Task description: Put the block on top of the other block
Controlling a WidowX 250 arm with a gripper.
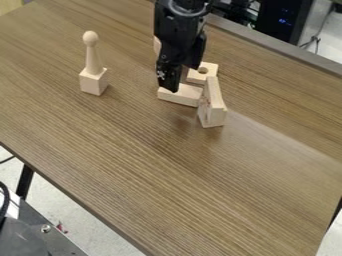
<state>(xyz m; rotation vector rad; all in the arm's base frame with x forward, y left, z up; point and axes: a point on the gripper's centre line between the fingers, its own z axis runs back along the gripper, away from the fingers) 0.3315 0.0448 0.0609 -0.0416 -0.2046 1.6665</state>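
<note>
The block by the jaws looks light, stiff and fairly grippy; best taken across its narrow width. The jaws are open.

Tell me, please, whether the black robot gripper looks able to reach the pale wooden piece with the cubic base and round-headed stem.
Probably yes: the pale wooden piece stands upright apart from the other blocks, and nothing visible stands between it and the black gripper.
</note>
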